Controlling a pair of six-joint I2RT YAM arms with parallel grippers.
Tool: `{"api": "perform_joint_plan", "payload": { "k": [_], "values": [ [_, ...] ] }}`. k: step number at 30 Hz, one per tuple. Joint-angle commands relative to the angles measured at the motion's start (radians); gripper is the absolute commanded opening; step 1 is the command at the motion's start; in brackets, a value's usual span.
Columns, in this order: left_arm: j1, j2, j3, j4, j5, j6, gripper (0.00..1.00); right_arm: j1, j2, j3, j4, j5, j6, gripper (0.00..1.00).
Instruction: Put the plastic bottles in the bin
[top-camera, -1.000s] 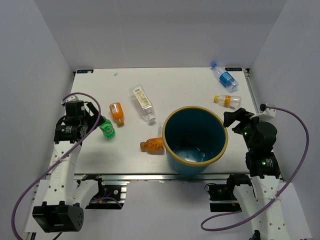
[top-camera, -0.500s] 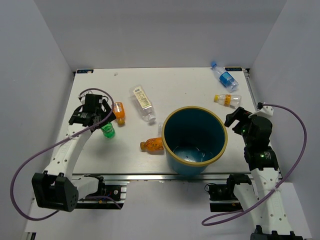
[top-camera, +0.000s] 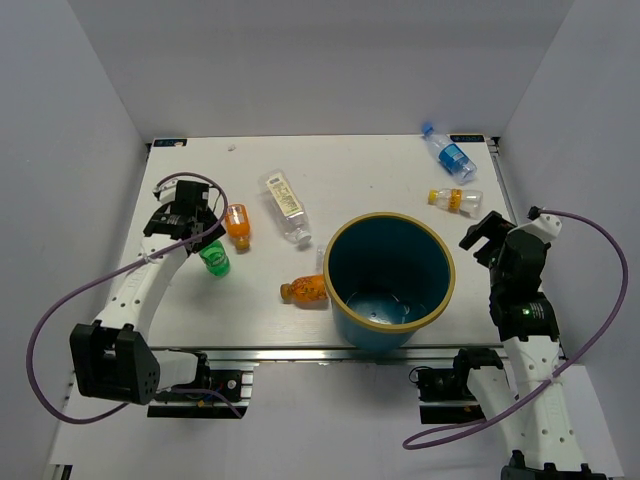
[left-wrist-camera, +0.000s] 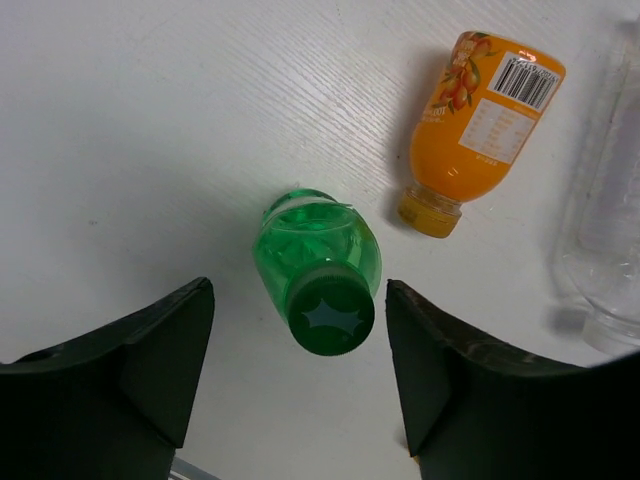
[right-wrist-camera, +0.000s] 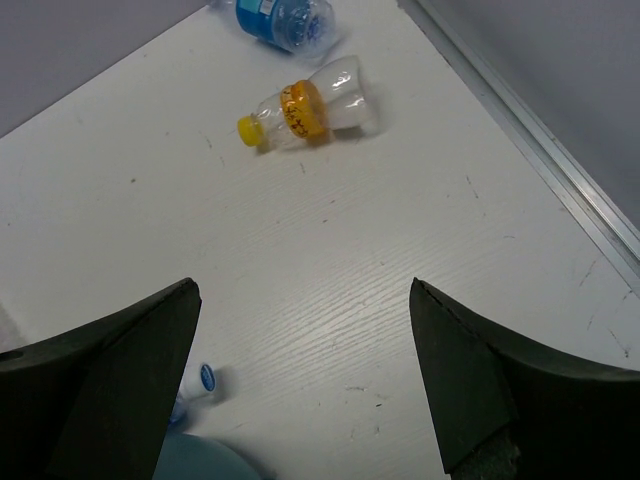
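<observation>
On the left half of the table (top-camera: 350, 165), the left gripper (left-wrist-camera: 298, 335) hangs right over the green bottle (left-wrist-camera: 318, 275), fingers spread w/ one on each side of it. The bottle looks upright, cap up toward the wrist, so its long axis runs approx. straight up btwn the fingers. Bare table shows on both sides and nothing is pinched yet. In the wrist view the cap sits nearer the right-hand finger.

An orange bottle (left-wrist-camera: 480, 130) lies on its side just beside the green one, cap end toward it, not touching. A big clear bottle (left-wrist-camera: 600, 220) lies further right. The bin (top-camera: 392, 216) stands well to the right, front-centre, w/ a 2nd orange bottle (top-camera: 305, 290) lying close against its left side.

Judgement: next move = squeeze the green bottle, lift, carry right to the bin; the left arm is clearly the nearer one. Risk: off-centre squeeze could tip it.

The right gripper (right-wrist-camera: 300, 300) is spread wide, holding nothing, right of the bin. The yellow-capped bottle (right-wrist-camera: 305, 108) and blue-labelled bottle (right-wrist-camera: 280, 18) lie on their sides ahead of it.
</observation>
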Motion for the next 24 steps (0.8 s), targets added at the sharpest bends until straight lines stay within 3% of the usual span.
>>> {"api": "perform_joint_plan", "payload": {
  "k": [1, 6, 13, 16, 17, 18, 24],
  "values": [
    [-0.003, 0.009, 0.025, 0.011, -0.018, -0.012, 0.76, 0.0, 0.004, 0.041, -0.01, 0.092, 0.031, 0.89],
    [-0.011, 0.028, 0.028, 0.022, -0.015, -0.019, 0.66, 0.0, 0.001, 0.028, -0.024, 0.127, 0.033, 0.9],
    [-0.022, 0.043, 0.045, 0.036, -0.016, -0.03, 0.38, 0.002, -0.002, 0.015, -0.018, 0.135, 0.034, 0.89],
    [-0.022, 0.042, 0.051, 0.022, -0.021, -0.036, 0.19, 0.0, -0.006, 0.007, -0.013, 0.141, 0.036, 0.89],
    [-0.023, 0.039, 0.054, 0.017, -0.024, -0.038, 0.04, 0.0, -0.009, 0.004, -0.012, 0.143, 0.034, 0.89],
    [-0.022, 0.037, 0.06, -0.002, -0.026, -0.039, 0.0, 0.0, -0.009, 0.004, -0.01, 0.141, 0.036, 0.89],
    [-0.028, -0.073, 0.181, -0.046, 0.003, -0.015, 0.0, 0.0, -0.009, 0.002, -0.01, 0.143, 0.036, 0.89]
  ]
}}
